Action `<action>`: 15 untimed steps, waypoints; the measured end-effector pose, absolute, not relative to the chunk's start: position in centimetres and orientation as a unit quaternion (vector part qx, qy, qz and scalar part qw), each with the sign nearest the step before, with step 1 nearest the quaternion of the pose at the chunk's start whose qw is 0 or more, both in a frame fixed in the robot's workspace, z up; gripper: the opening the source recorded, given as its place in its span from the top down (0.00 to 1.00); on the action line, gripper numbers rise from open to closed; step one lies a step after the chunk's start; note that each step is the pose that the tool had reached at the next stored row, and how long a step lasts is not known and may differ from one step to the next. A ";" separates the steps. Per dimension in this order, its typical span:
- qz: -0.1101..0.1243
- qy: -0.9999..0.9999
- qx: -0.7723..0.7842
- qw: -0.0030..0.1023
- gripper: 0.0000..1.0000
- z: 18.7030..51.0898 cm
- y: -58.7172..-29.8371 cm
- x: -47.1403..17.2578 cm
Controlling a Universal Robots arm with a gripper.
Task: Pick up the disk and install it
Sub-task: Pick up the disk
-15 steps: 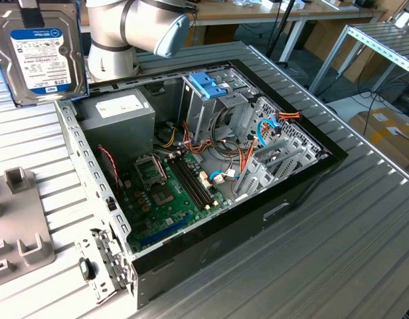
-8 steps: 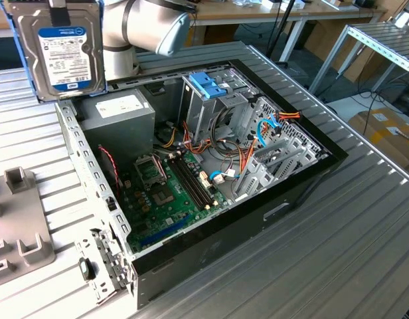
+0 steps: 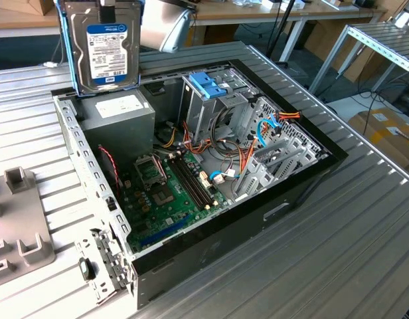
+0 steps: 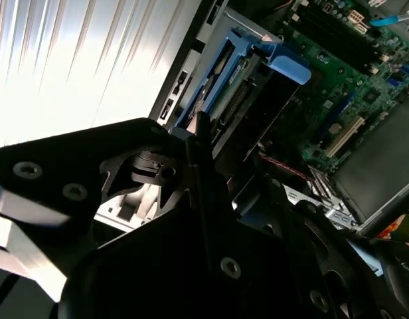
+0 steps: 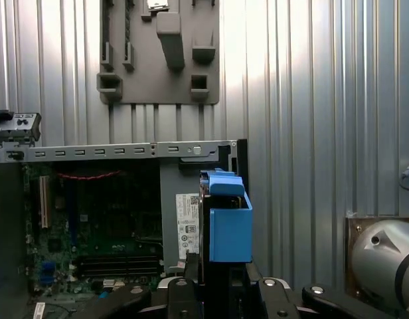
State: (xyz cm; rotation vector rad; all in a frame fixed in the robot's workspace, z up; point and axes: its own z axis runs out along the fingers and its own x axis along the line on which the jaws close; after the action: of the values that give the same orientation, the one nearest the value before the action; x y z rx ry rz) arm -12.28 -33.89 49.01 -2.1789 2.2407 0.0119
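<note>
Ribbed metal table (image 3: 337,252) carries an open computer case (image 3: 291,199) lying on its side, with benches and boxes behind. Pick-up looks done: the disk (image 3: 105,50) hangs in the air at the exterior view's upper left, over the case's far corner and just above the power supply (image 3: 118,113), touching nothing below. The gripper (image 5: 218,274) is closed on the disk by one end, with black jaws on both sides of the light-blue frame (image 5: 229,226) in the first wrist view. Installing is not yet done. The grey cage (image 3: 194,109), with its fixed blue latch (image 3: 208,84) on top, stands inside the case toward the exterior view's right of the disk and apart from it, and no part of the disk has entered it. The disk is a flat rectangle held upright on its short end, with its broad face turned to the exterior camera. That face is bare silver metal with a white and blue label (image 3: 106,60) across its middle, and the frame runs down its long sides. Seen edge-on from the wrist, it is thin, with the green board (image 5: 98,219) below it.
</note>
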 end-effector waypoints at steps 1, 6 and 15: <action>0.004 0.717 -0.697 0.008 0.65 49.0 -33.9 -11.9; 0.004 0.717 -0.697 0.008 0.65 49.0 -33.9 -10.0; 0.004 0.717 -0.697 0.008 0.65 49.0 -33.9 -6.8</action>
State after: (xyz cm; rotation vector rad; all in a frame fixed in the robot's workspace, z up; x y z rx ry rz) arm -6.85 -33.89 49.01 -2.1789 2.2408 0.0119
